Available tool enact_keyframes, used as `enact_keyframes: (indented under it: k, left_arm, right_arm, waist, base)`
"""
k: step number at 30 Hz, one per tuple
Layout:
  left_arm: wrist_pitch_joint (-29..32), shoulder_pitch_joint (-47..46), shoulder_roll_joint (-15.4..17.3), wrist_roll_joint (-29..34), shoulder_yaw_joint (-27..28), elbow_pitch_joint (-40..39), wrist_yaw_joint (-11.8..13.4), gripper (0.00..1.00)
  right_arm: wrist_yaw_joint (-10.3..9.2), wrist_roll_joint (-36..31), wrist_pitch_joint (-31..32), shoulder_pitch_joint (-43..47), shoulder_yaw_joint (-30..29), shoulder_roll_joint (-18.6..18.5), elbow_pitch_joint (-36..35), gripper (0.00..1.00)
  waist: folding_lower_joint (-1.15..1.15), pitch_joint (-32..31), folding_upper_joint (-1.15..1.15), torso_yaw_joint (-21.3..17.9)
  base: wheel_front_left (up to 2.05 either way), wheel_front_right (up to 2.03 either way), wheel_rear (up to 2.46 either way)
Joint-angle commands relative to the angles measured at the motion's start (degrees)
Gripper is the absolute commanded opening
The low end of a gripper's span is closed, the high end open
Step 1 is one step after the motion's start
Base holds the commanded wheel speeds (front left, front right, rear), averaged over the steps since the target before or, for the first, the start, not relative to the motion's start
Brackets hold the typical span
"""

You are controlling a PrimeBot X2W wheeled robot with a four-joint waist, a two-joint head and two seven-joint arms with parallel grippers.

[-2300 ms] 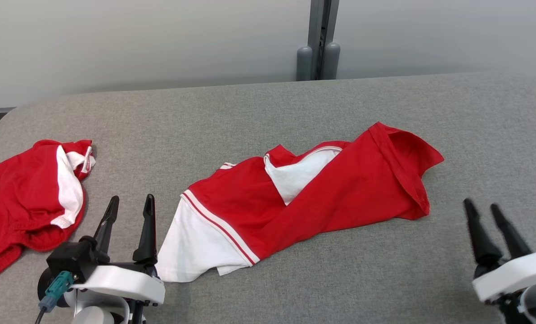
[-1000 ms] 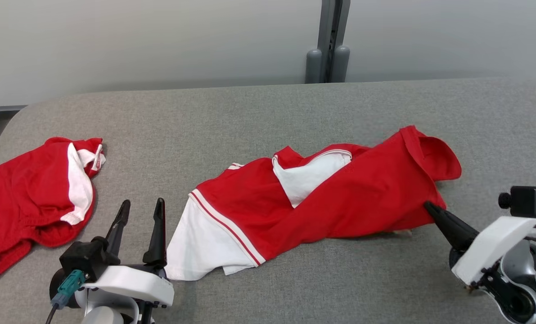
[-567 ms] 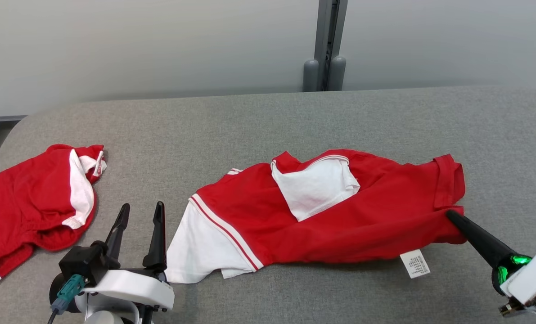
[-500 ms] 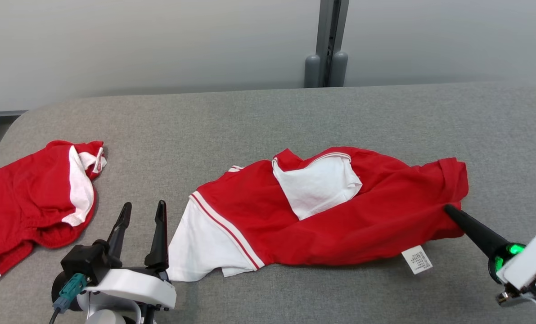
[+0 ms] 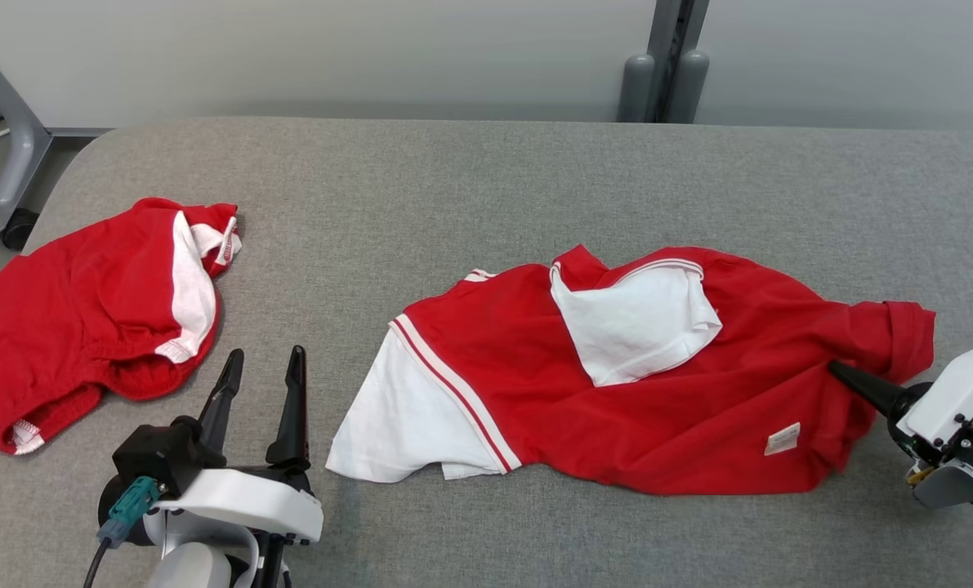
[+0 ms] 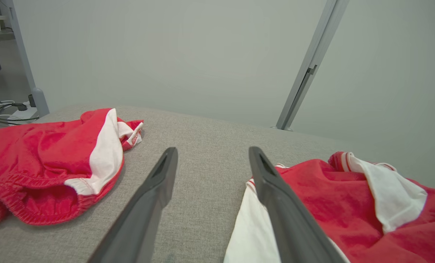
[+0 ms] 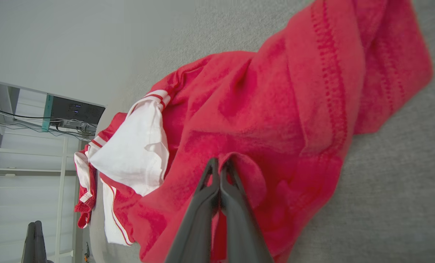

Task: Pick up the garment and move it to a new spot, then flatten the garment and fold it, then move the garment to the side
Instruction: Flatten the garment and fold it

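At your far left, a second red-and-white piece (image 5: 86, 310) lies bunched near the left end of the counter (image 5: 453, 180). Just right of it, your left claw (image 5: 265, 355) sits low over the grey surface, fingers spread apart and gripping nothing. Its right finger stands just beside the white panel (image 5: 396, 416) at the left end of the garment (image 5: 519, 351). That garment, red with striped trim, lies crumpled across the middle of the counter and reaches to the right, with a white label (image 5: 782, 438) near its lower right edge. At the right, your right claw (image 5: 836, 367) is clenched on a fold of the garment's red cloth, near its hemmed end.
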Motion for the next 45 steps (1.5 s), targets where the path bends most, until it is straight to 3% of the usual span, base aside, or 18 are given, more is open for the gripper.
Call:
enact_keyframes:
  k: [1, 2, 3, 9, 15, 22, 28, 37, 38, 39, 41, 45]
  left_arm:
    - [0.00, -0.55, -0.04, 0.11, 0.41, 0.06, -0.38, 1.00]
    - [-0.01, -0.32, -0.03, 0.21, 0.58, 0.09, -0.35, 1.00]
    - [-0.01, -0.10, -0.02, 0.26, 0.75, 0.18, -0.30, 1.00]
    - [0.00, 0.90, 0.50, 0.77, 1.45, 0.06, -0.03, 1.00]
    - [0.00, 2.24, 1.23, 0.73, 1.98, -0.06, 0.39, 1.00]
    - [0.27, 2.61, 1.62, 0.48, 1.76, -0.54, 0.52, 1.00]
    - [0.67, 1.66, 1.78, 0.51, 1.08, -0.81, 0.55, 1.00]
    - [0.75, 1.26, 1.60, 0.11, 0.49, -0.18, 0.56, 1.00]
    - [0.75, 1.27, 1.54, 0.03, 0.49, -0.08, 0.63, 1.00]
    - [0.73, 1.25, 1.50, -0.05, 0.42, 0.03, 0.63, 1.00]
    - [0.67, 1.13, 1.49, -0.17, 0.36, 0.16, 0.62, 1.00]
    - [0.57, 1.29, 1.39, -0.25, 0.29, 0.30, 0.85, 1.00]
  right_arm:
    - [0.03, 0.47, -1.21, 0.16, -0.53, -0.46, 0.09, 0.02]
    - [0.03, 0.84, -1.62, 0.76, -0.51, -0.33, -0.03, 0.67]
    - [0.03, 1.18, -1.78, 1.44, -0.42, -0.18, -0.18, 1.00]
    - [0.03, 3.07, -5.58, 5.40, -1.01, -1.22, -5.48, 1.00]
    - [0.03, 0.18, -13.55, 11.54, -1.36, -3.14, -12.86, 1.00]
    - [0.03, -4.02, -21.88, 18.29, 6.17, -2.07, -24.51, 1.00]
    - [0.03, -10.42, -24.32, 17.17, 12.32, -1.72, -20.89, 1.00]
    - [0.03, -14.63, -24.19, 12.46, 14.57, 0.70, -12.30, 1.00]
    - [0.03, -14.91, -24.39, 11.98, 14.57, 0.89, -11.55, 0.97]
    - [0.03, -15.14, -24.30, 11.59, 14.76, 1.07, -10.93, 0.60]
    - [0.03, -15.18, -24.17, 11.00, 15.03, 1.30, -10.26, 0.00]
    - [0.03, -14.45, -23.66, 11.95, 14.66, 0.12, -11.12, 0.00]
  waist:
    - [0.00, -0.03, 0.00, 0.01]
    - [0.00, -0.16, 0.00, -0.17]
    - [0.00, -0.35, 0.00, -0.42]
    - [0.00, -1.74, 0.00, -3.28]
    - [0.00, -3.12, 0.00, -5.69]
    - [0.00, -3.26, 0.00, -7.30]
    - [0.00, -2.70, 0.00, -6.93]
    - [0.00, -2.29, 0.00, -4.73]
    - [0.00, -2.30, 0.00, -4.50]
    - [0.00, -2.30, 0.00, -4.26]
    - [0.00, -2.20, 0.00, -3.89]
    - [0.00, -2.19, 0.00, -3.57]
  base:
    - [0.00, 0.00, 0.00]
    - [0.00, 0.00, 0.00]
    - [0.00, 0.00, 0.00]
    - [0.00, 0.00, 0.00]
    - [0.00, 0.00, 0.00]
    - [0.00, 0.00, 0.00]
    - [0.00, 0.00, 0.00]
    - [0.00, 0.00, 0.00]
    - [0.00, 0.00, 0.00]
    - [0.00, 0.00, 0.00]
    - [0.00, 0.00, 0.00]
    - [0.00, 0.00, 0.00]
